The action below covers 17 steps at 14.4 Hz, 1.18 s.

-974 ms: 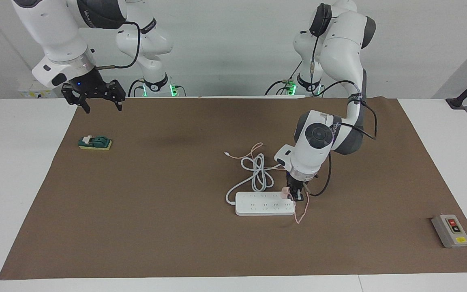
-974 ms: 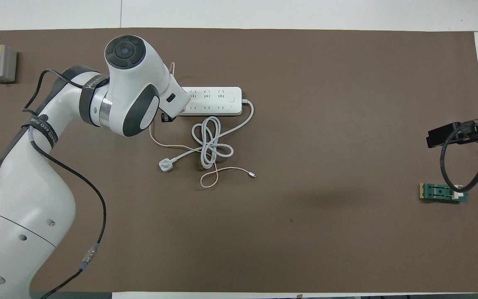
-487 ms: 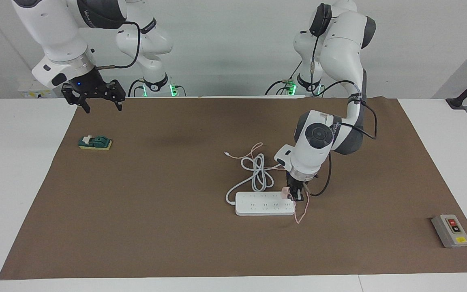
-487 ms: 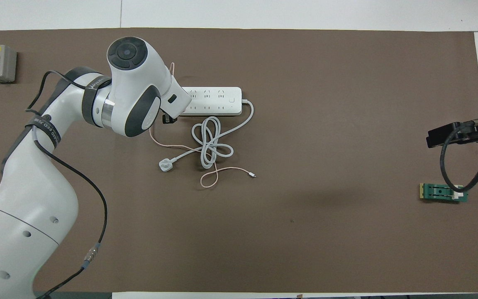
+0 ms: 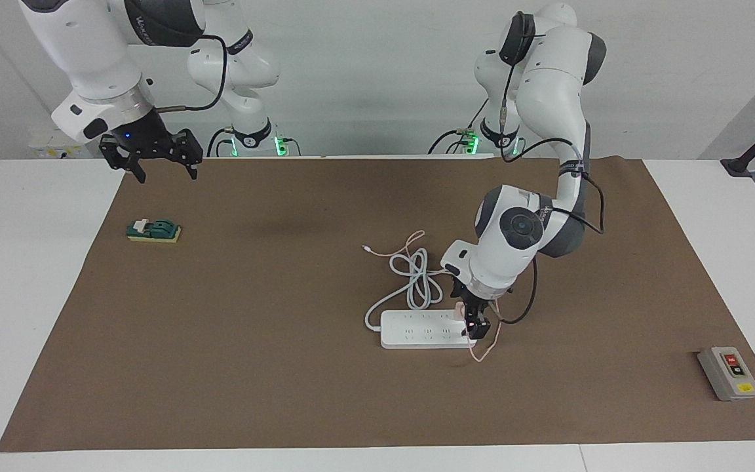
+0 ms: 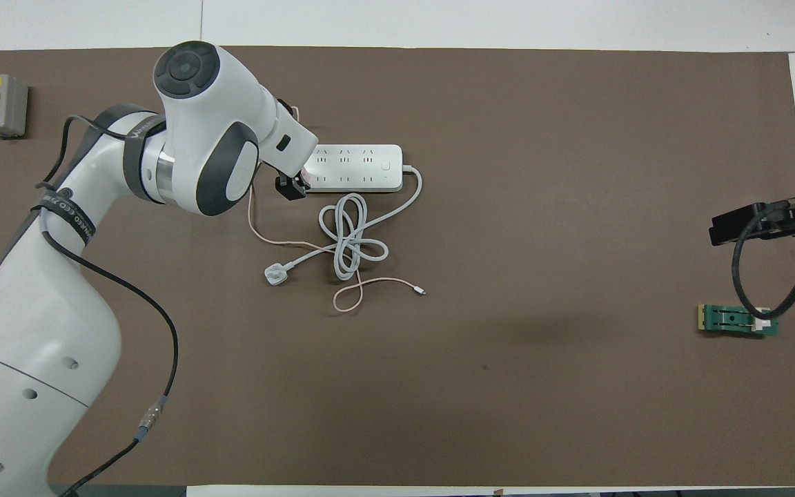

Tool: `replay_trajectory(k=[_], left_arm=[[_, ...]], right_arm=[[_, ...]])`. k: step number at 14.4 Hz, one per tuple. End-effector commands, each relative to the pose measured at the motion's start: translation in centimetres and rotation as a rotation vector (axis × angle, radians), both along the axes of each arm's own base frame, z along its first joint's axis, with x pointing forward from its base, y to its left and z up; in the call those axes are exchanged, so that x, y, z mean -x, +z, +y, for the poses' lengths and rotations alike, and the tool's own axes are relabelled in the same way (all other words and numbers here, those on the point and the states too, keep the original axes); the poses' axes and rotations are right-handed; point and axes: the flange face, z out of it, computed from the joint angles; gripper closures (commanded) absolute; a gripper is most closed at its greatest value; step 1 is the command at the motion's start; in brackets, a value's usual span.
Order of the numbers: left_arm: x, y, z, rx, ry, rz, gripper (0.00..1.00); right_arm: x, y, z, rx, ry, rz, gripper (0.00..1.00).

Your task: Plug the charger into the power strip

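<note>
Left gripper (image 5: 475, 326) at power strip (image 5: 417, 330) end, jaws open | charger (image 5: 461, 315) on strip | right gripper (image 5: 156, 162) waits, jaws spread | risk: withdrawal snags pink cable (image 5: 485, 346), unseats charger.

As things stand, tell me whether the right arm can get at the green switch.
Probably yes. The right tool hangs open above the table's right-arm end, close by the green switch, with nothing lying between them; the left tool is busy at the power strip.
</note>
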Motion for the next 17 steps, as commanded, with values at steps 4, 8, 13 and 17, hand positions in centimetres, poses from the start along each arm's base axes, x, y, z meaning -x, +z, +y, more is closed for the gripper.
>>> replay_trajectory(k=[4,8,13,17], left_arm=[[0.9,11.5,7.3,-0.002,0.106,-0.054,0.00],[4.4,19.3,11.3,-0.020,0.394,0.007,0.00],[8.5,23.5,15.3,-0.088,0.793,0.154,0.00],[8.8,24.9,19.2,-0.024,1.358,0.254,0.00]], right_arm=[[0.3,0.2,-0.1,0.014,-0.008,-0.012,0.00],[0.3,0.2,-0.1,0.014,-0.008,-0.012,0.00],[0.3,0.2,0.0,0.014,-0.009,-0.012,0.00],[0.3,0.2,0.1,0.014,-0.009,-0.014,0.00]])
